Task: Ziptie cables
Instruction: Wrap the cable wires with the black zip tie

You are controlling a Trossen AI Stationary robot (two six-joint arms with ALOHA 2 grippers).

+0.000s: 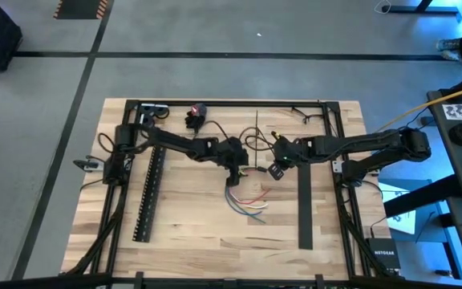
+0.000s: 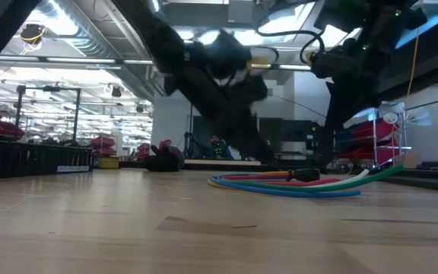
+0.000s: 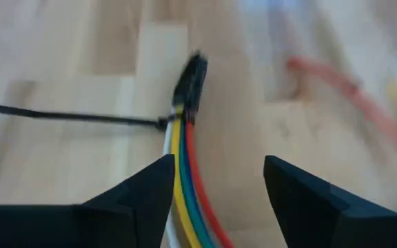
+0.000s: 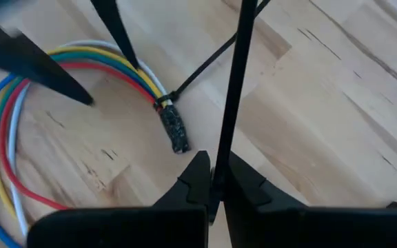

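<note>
My left gripper (image 3: 216,182) hangs with fingers parted above the cables (image 1: 247,198) at the table's (image 1: 191,241) centre, while my right gripper (image 4: 212,180) beside them pinches a zip-tie strip (image 4: 236,83).

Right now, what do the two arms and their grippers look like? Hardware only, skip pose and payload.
Both arms are dark, near-black, jointed links with black cables running back along the table's side rails. The left gripper has two matte black, wedge-shaped fingers with angular tips. The right gripper has the same black, pointed fingers. In the high view a yellow spot sits near the right arm's wrist. No other markings are readable.
</note>
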